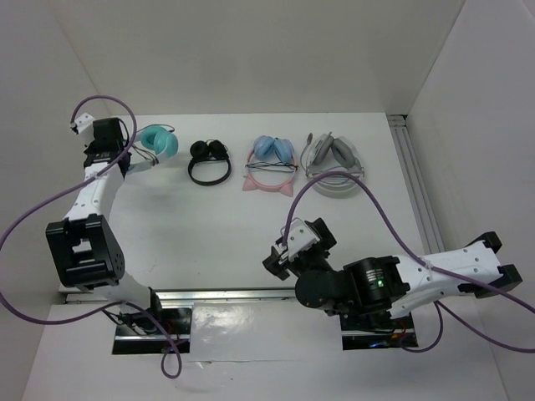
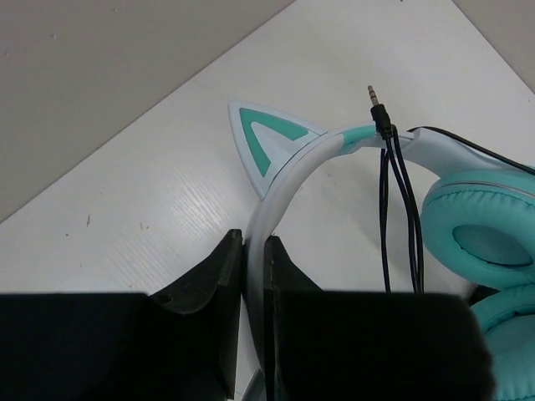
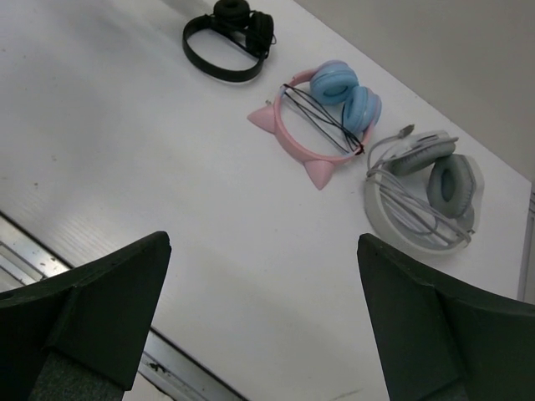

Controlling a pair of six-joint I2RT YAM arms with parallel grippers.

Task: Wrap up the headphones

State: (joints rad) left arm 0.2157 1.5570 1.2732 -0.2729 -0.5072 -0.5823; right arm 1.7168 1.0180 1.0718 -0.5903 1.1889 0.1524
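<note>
The headphones (image 1: 159, 142) with teal ear cups are held up above the table's back left. In the left wrist view their white headband (image 2: 284, 188) carries a teal-and-white cat ear (image 2: 263, 138), and the thin black cable (image 2: 397, 209) loops over the band with its plug (image 2: 376, 104) sticking up. My left gripper (image 2: 253, 246) is shut on the white headband; it also shows in the top view (image 1: 134, 159). My right gripper (image 3: 263, 251) is open and empty above bare table near the front; it shows in the top view too (image 1: 288, 251).
A small black pair (image 1: 209, 160), a light-blue pair with a pink cat-ear band (image 1: 272, 163) and a grey-and-white pair (image 1: 334, 163) lie in a row along the back. A metal rail (image 1: 226, 294) runs along the table's near edge. White walls enclose the table.
</note>
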